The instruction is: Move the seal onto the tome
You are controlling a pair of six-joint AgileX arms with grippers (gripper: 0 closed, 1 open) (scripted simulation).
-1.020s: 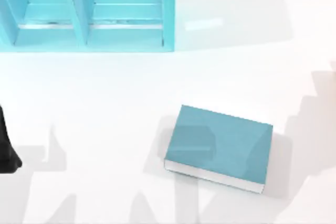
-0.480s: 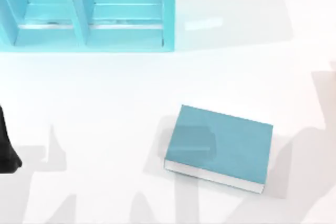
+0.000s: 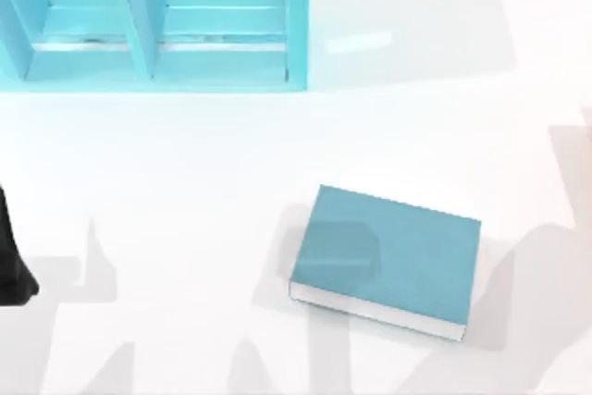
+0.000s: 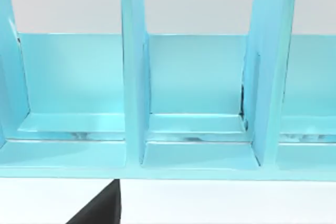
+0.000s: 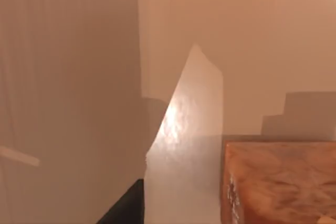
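The seal (image 5: 281, 182) appears in the right wrist view as an orange-tan block with a mottled surface, close under that camera; its knob top cannot be made out there. It sits on the pale desk (image 5: 79, 103) amid broad shadows, and a dark sliver (image 5: 126, 208) of the arm's own hardware shows beside it. Whether the right tool is open or closed on anything cannot be told from these pictures.

The tome (image 3: 388, 256) lies flat on the desk (image 3: 185, 182) in the top view, right of centre and toward the near edge, teal cover up and slightly skewed, with its white page edges facing the near side. A soft shadow falls across the left part of its cover. Nothing rests on the cover.

At the far left corner of the desk stands the teal shelf unit (image 3: 148, 25), well apart from the tome, its upright dividers splitting it into open compartments. The left wrist view looks straight at that shelf unit (image 4: 199, 103), showing two dividers and the compartment floors.

The left arm (image 3: 11, 265) is a dark shape at the left edge of the top view, parked well apart from the tome; a dark corner (image 4: 100, 208) of its hardware shows in its wrist view. The state of the left tool cannot be told either.
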